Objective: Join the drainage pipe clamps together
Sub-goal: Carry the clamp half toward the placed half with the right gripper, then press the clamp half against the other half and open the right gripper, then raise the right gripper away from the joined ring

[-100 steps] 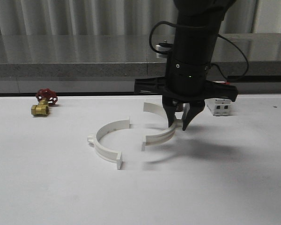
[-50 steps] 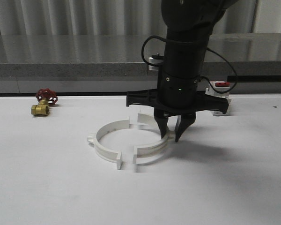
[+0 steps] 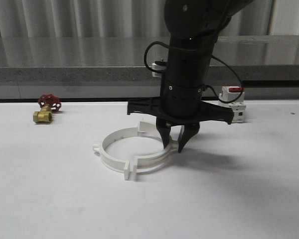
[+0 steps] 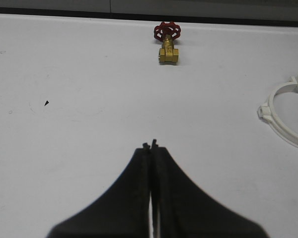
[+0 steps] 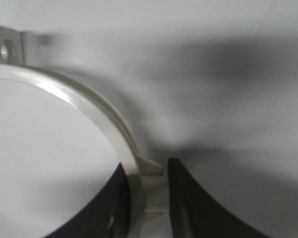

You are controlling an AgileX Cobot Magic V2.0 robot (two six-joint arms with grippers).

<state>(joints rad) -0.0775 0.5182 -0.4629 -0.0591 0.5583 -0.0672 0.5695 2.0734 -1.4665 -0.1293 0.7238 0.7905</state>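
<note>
We see our right gripper [image 3: 173,145] clamped on the right clamp half [image 3: 157,158], fingers either side of its band. Just left of that gripper, the left clamp half [image 3: 112,149] nearly meets it tab to tab on the white table [image 3: 50,199]. Our left gripper [image 4: 151,145] is pressed closed, empty; the brass valve [image 4: 168,44] sits well ahead of it

In the front view, the right tool [image 3: 173,143] covers the far right arc of the right clamp half [image 3: 157,158], but the rear tabs to its left can be seen. In the left wrist view, the left clamp half [image 4: 280,116] is cut off by the frame edge. The right wrist view is blurred, and the clamped band's lower end runs out of frame.
</note>
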